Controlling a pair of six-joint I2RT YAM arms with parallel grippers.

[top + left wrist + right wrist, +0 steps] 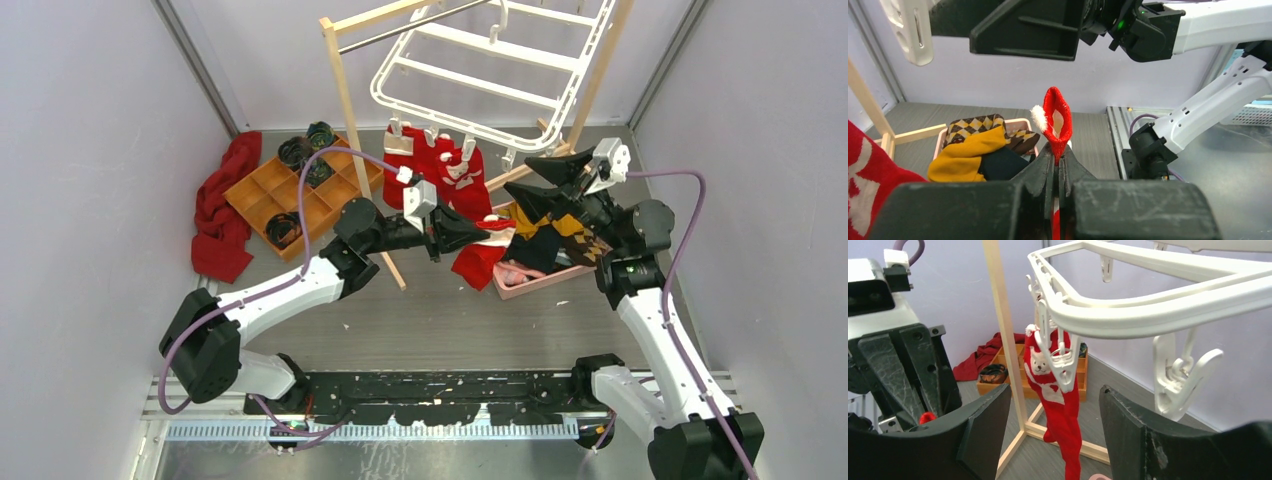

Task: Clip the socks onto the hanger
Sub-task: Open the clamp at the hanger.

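Left hand [1057, 159] clenching a red sock [1056, 115] near bench [430, 310] centre, right hand [1054, 391] hanging released at 2 o'clock beside the hanger [490, 84], other socks [440, 170] dangling clipped at 12 o'clock.

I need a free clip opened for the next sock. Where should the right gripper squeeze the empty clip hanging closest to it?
Squeeze the empty clip across its two splayed upper tabs, just under the hanger rim, not its closed lower tip. Come in from the side, about level, with the open right gripper straddling it; it dangles loosely, so it may swing.
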